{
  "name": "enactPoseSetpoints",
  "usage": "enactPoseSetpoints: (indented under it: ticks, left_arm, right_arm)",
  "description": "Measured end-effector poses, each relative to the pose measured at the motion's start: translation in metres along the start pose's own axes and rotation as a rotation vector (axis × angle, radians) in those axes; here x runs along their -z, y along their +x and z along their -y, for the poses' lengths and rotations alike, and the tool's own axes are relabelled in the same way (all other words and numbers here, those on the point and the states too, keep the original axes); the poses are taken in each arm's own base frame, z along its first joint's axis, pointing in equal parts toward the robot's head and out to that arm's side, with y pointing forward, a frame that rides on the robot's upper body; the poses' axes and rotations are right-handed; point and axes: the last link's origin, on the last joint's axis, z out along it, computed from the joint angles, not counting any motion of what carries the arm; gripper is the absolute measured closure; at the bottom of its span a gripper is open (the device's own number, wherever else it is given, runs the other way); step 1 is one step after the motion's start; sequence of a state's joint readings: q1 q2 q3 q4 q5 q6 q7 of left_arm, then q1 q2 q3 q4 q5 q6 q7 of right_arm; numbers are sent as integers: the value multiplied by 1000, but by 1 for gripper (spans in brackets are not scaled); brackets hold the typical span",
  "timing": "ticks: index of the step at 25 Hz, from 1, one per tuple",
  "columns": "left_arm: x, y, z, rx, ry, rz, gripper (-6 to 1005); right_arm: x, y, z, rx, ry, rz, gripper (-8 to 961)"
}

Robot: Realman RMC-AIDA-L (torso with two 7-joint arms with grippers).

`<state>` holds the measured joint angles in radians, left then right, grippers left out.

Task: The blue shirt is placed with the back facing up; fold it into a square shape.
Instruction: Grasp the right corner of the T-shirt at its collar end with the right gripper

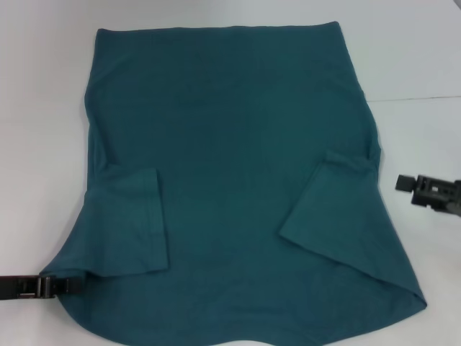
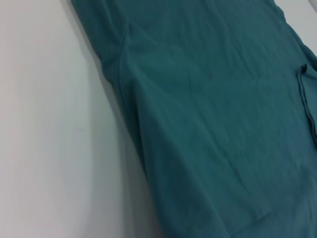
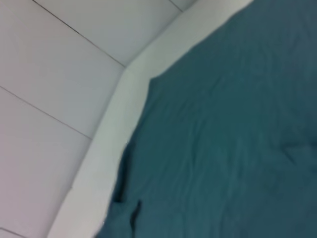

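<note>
While sleeves lie folded inward, the blue shirt point(image 1: 238, 180) runs lengthwise, hem farthest.

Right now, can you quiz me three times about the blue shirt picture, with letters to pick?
1. Where is the left gripper?
A. at the shirt's near-left edge
B. on the shirt's middle
C. past the far hem

2. How many sleeves are folded onto the blue shirt?
A. none
B. one
C. two

3. Is the right gripper touching the shirt?
A. yes
B. no, it is apart above the white table
C. it is underneath

Answers: 1 A, its tip meets the cloth there. 2 C, one flap each side. 3 B, bare table shows between.
</note>
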<state>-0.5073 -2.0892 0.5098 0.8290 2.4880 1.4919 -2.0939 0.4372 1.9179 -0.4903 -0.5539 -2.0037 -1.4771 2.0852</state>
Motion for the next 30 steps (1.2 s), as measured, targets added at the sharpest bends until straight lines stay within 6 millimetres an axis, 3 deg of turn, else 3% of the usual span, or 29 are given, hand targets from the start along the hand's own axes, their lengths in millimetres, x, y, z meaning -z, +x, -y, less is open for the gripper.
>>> enactPoseSetpoints:
  ticks: [12, 21, 30]
  left_arm:
    - [1, 0, -2, 5, -15, -8, 983]
    - [1, 1, -2, -2, -18, -9, 983]
    - [0, 0, -3, -1, -20, -8, 982]
  right_arm:
    - [17, 17, 18, -99, 124, -152, 31]
    - [-3, 25, 19, -76, 170, -212, 31]
    - [-8, 26, 20, -68, 193, -248, 32]
